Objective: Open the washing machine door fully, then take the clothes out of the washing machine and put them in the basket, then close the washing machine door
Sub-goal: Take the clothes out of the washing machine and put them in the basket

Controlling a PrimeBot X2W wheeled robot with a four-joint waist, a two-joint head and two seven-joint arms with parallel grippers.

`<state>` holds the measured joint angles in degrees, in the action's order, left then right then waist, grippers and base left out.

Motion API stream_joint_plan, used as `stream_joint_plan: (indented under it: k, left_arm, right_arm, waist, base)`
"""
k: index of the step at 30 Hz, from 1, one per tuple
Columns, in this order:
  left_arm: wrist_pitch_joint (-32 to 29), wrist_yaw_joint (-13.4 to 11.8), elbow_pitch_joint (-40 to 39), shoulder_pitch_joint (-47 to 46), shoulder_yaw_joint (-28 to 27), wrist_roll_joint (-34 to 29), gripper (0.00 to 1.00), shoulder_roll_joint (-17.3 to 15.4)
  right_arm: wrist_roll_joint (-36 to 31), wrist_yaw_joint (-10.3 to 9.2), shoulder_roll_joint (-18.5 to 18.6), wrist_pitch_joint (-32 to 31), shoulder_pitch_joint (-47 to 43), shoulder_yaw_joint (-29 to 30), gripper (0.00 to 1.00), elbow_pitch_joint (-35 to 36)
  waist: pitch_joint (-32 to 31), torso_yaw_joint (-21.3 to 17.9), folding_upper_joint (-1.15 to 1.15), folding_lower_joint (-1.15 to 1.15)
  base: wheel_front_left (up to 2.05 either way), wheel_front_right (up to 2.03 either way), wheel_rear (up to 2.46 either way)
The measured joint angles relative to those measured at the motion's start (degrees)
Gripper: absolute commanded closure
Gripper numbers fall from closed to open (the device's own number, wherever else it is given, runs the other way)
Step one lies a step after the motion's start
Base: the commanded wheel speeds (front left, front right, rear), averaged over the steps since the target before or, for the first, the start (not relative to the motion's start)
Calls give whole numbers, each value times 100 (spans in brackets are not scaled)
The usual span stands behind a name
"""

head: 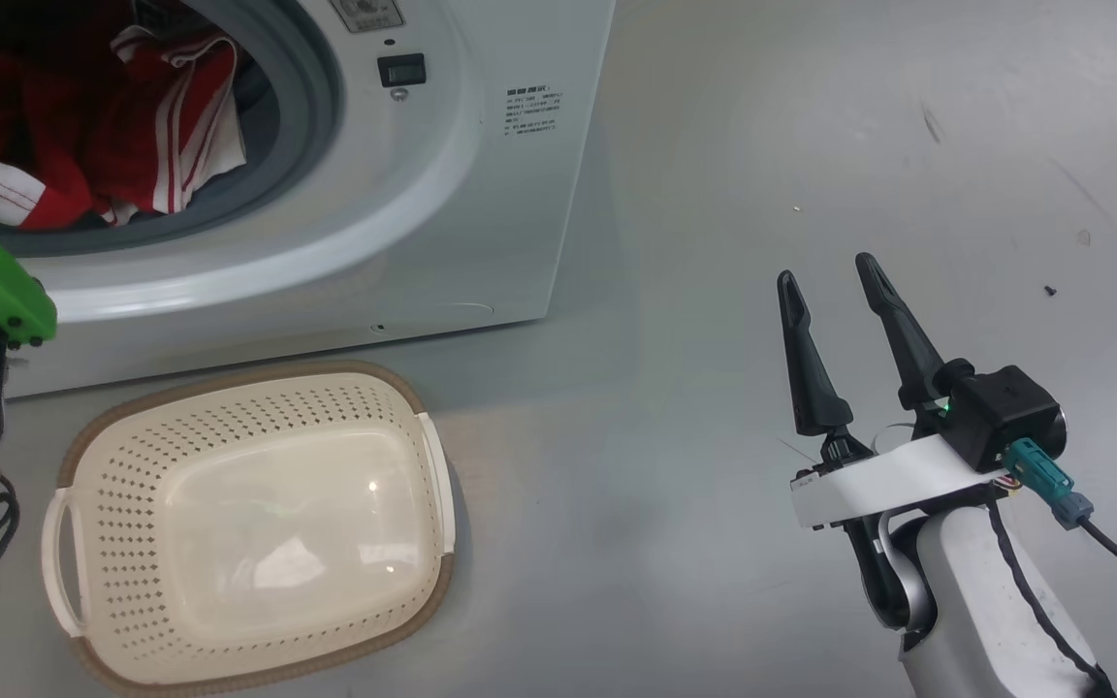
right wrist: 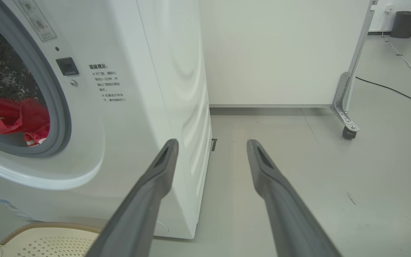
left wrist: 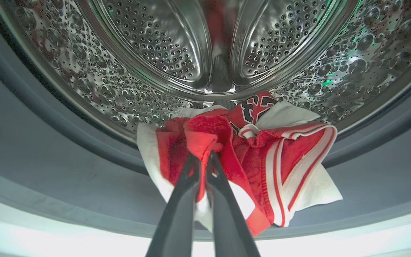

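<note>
Bright, even light falls from overhead, so the grey floor (head: 694, 543) carries only soft shadows, the darkest beside the basket (head: 132, 485), whose glossy bottom throws back pale glare. The steel drum (left wrist: 155, 43) sparkles with highlights and green glints. Along the left wrist view's bottom the white washing machine (left wrist: 48, 246) is washed out. Wrist views bulge at the edges; the near fingers (right wrist: 145, 200) look soft.
</note>
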<state>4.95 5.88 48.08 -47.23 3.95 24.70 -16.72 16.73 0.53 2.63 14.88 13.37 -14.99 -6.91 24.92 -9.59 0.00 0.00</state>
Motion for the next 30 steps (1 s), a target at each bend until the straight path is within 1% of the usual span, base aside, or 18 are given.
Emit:
stream_joint_plan:
  k: [2,4,8,12,18,26,30]
  left_arm:
    - [148,5,-2,125,36,0,100,8]
    - [287,49,-9,260,82,0,100,31]
    - [558,56,-49,479,183,-1,100,162]
    - [809,100,-120,670,299,-34,100,190]
    - [875,101,-313,966,354,-57,100,354]
    - [931,103,-691,1224,305,-46,100,345]
    - [933,103,-1013,1302,168,8,100,327]
  right_arm:
    - [0,36,1,-1,-24,13,0,-34]
    - [0,38,1,-1,-88,22,0,-58]
    - [-1,58,1,0,-235,37,0,-136]
    - [-1,91,1,-1,-361,51,0,-200]
    - [-1,119,1,-1,-543,53,0,-279]
    - [-1,187,1,-1,-673,53,0,-313]
    - [-1,192,1,-1,-726,40,0,-318]
  waist:
    - [-114,32,0,0]
    - [-227,66,0,0]
    - [-457,141,0,0]
    - [-677,224,0,0]
    - [-989,349,0,0]
    - [-1302,462,0,0]
    - [-1423,504,0,0]
  base:
    - [0,0,0]
    - [0,0,0]
    - [0,0,0]
    - [0,0,0]
    - [0,0,0]
    - [0,0,0]
    - [0,0,0]
